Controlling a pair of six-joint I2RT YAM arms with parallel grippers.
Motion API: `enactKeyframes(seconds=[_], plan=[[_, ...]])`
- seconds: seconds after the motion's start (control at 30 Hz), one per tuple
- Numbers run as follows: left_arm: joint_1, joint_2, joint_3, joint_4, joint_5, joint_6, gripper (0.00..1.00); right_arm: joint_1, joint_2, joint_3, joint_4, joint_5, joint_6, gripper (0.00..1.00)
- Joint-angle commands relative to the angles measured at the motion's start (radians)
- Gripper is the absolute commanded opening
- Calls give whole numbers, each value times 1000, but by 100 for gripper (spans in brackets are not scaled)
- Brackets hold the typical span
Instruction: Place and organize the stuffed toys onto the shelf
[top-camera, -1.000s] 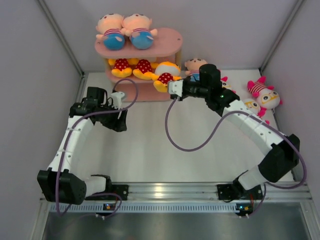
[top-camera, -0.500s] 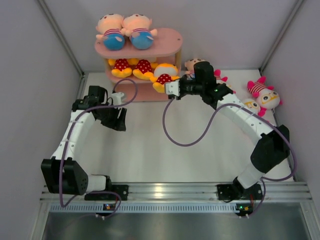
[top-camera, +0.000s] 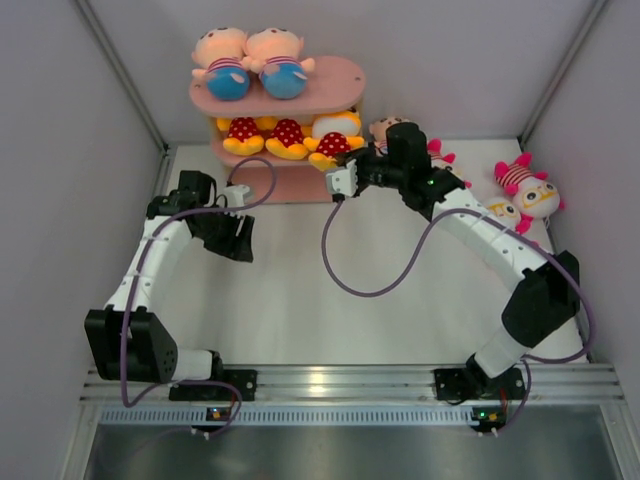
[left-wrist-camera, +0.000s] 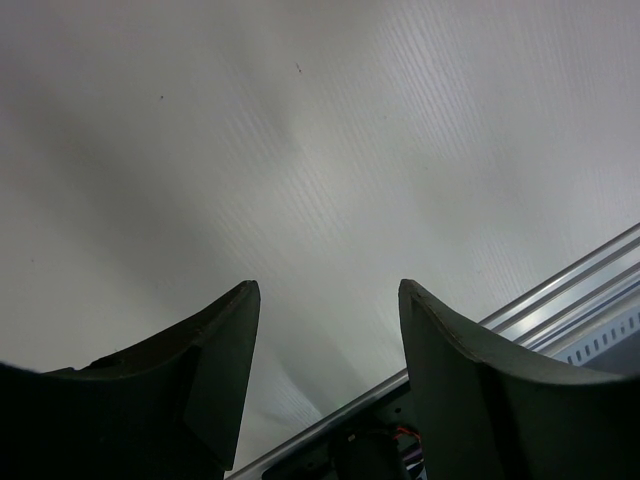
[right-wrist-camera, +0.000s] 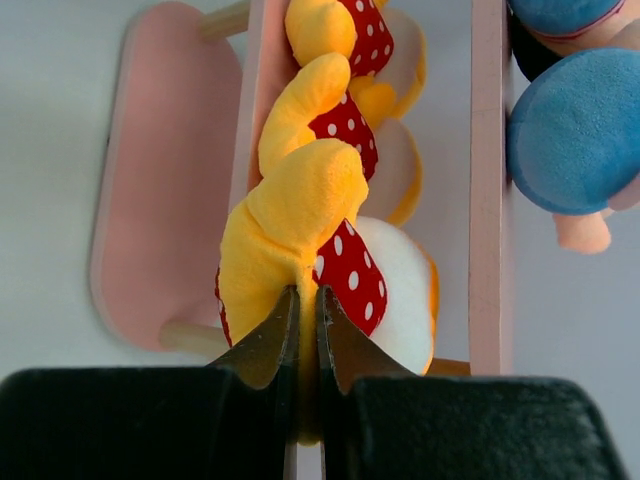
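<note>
The pink shelf (top-camera: 340, 88) stands at the back of the table. Two peach-headed dolls in blue pants (top-camera: 250, 62) lie on its top board. Two yellow toys with red dotted bodies (top-camera: 262, 136) lie on the middle board. My right gripper (top-camera: 338, 160) is shut on a third yellow-and-red toy (right-wrist-camera: 300, 215) and holds it at the right end of the middle board, beside the other two. My left gripper (left-wrist-camera: 328, 300) is open and empty above the bare table in front of the shelf. White-faced pink-striped toys (top-camera: 528, 186) lie at the right.
Another peach-headed doll (top-camera: 384, 128) lies on the table behind my right wrist. Grey walls close in the left, right and back. A metal rail (top-camera: 340, 382) runs along the near edge. Purple cables loop off both arms.
My right gripper has carried the yellow-and-red toy back, from in front of the shelf onto the right end of its middle board. The left arm has barely moved.
</note>
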Motion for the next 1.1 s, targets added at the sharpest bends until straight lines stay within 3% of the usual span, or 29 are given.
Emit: enactKeyframes(seconds=[0.0, 0.23, 0.87, 1.07], plan=[[11, -2, 30, 8, 25, 14, 63, 24, 12, 22, 79, 87, -116, 0], [14, -4, 22, 10, 34, 14, 63, 43, 106, 123, -4, 182, -275, 0], [18, -16, 9, 8, 45, 23, 63, 26, 189, 191, 40, 179, -306, 0], [18, -14, 10, 8, 54, 28, 63, 43, 172, 159, 44, 325, -435, 0]])
